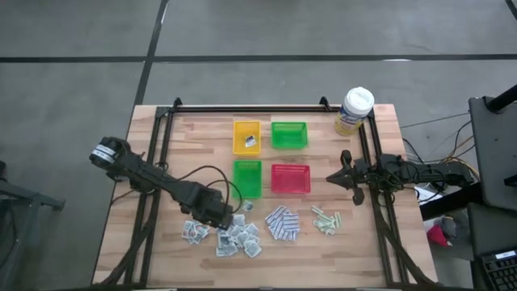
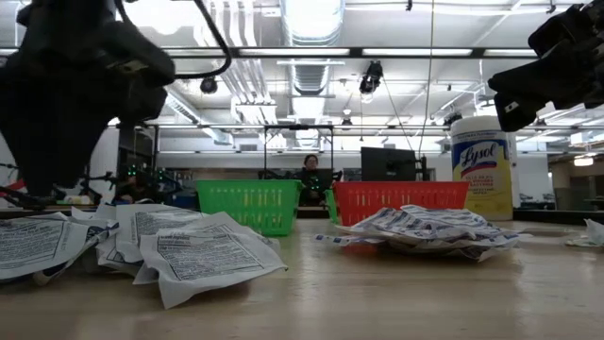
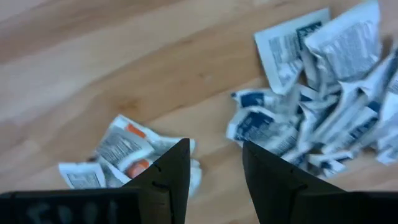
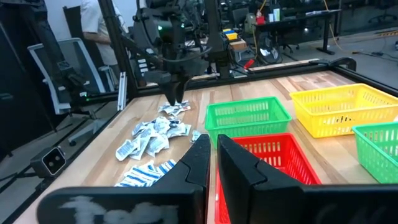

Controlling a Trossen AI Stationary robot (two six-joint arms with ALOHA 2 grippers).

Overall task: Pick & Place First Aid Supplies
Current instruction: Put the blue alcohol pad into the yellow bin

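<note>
Two fingers of left gripper (image 3: 214, 180) parted, nothing between them, hovering over white sachets (image 1: 230, 236) at near-left of table (image 1: 380, 242). Blue-and-white pads (image 1: 282, 222) and green strips (image 1: 326, 220) lie further right, all still outside trays. One packet already in yellow tray (image 1: 246, 137). Right gripper (image 4: 211, 163) nearly closed, empty, parked beside red tray (image 1: 289, 179). My take — drop straight onto edge sachet, pinch single one, not clump.

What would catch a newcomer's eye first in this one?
Four bright trays, yellow, two green and red, sit mid-table, a packet in the yellow one. Nearer the front edge lie heaps of first aid packets, with the left gripper open just above the white sachets. The right gripper waits, empty, beside the red tray.
</note>
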